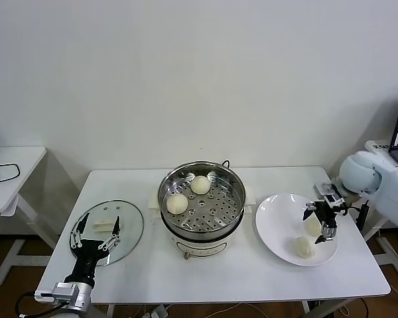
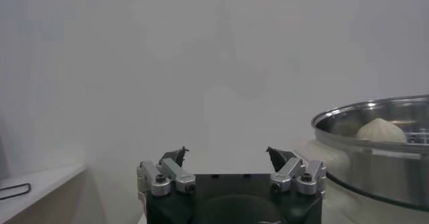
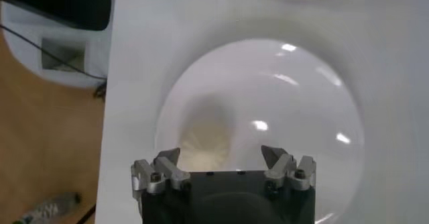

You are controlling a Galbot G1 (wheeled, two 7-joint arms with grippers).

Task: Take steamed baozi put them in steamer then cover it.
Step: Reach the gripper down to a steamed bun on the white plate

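Two steamed baozi remain on the white plate (image 1: 273,218): one bun (image 1: 312,226) lies directly under the right gripper (image 1: 320,224), between its spread fingers as seen from the head view, and the second bun (image 1: 304,246) lies just beside it, on the side of the gripper nearer the robot. Two more buns (image 1: 177,203) already sit on the perforated tray of the steamer (image 1: 233,192), well apart from the right gripper, toward the robot's left.

The right gripper stands fully open and holds nothing. In the right wrist view a bun (image 3: 204,138) shows below and ahead of the gripper (image 3: 221,158), nearer one finger than the other.

Step in hand, as judged: pick up the third bun. Recommended procedure:
1. Centre the jaws over the bun so both fingers meet it together; an off-centre closure is likely to roll it across the glazed plate.
2. Lower until the fingertips pass the bun's widest part, stopping short of the plate.
3. Close gently. The dough is soft and will probably dent or tear under excess force.
4. Keep the finger on the neighbouring bun's side clear of it.
5. Lift straight up before travelling to the steamer, clearing its rim.

The left gripper (image 1: 94,232) is fully open and empty, over the glass lid (image 1: 129,222) on the table (image 1: 252,278), with the steamer on its far right side.
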